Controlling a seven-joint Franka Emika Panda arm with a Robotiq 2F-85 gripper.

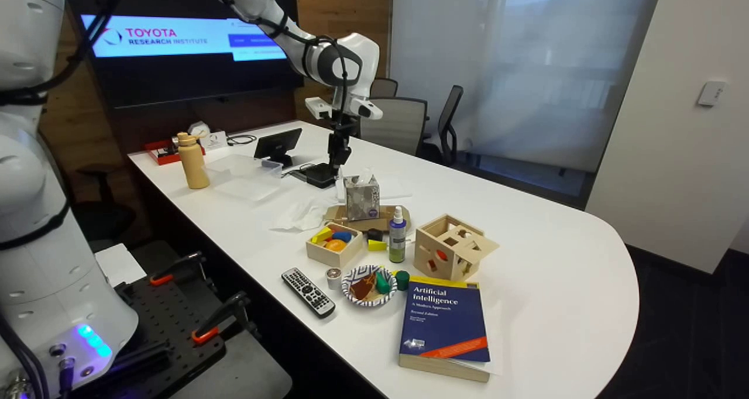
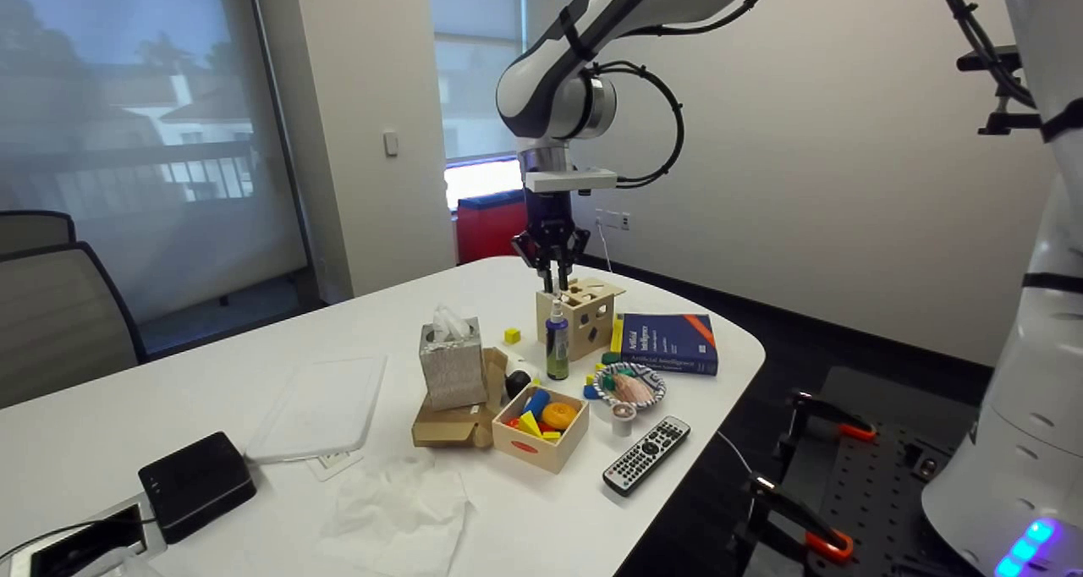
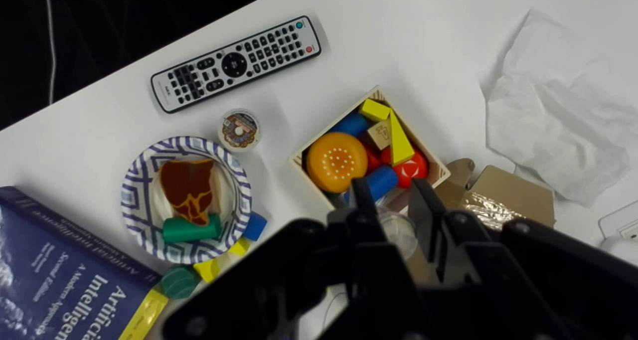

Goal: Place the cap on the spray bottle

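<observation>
The spray bottle stands upright on the table, purple and green with a white nozzle showing at its top. It also stands in an exterior view, in front of the wooden shape box. In the wrist view the arm hides it. My gripper points down, shut on a small translucent cap, which sits between the fingers. In an exterior view the gripper is in the air behind the tissue box. In an exterior view it appears above the bottle; the cap is too small there to see clearly.
A wooden shape box stands close beside the bottle. A tissue box on cardboard, a wooden tray of toys, a patterned bowl, a coffee pod, a remote and a book surround it.
</observation>
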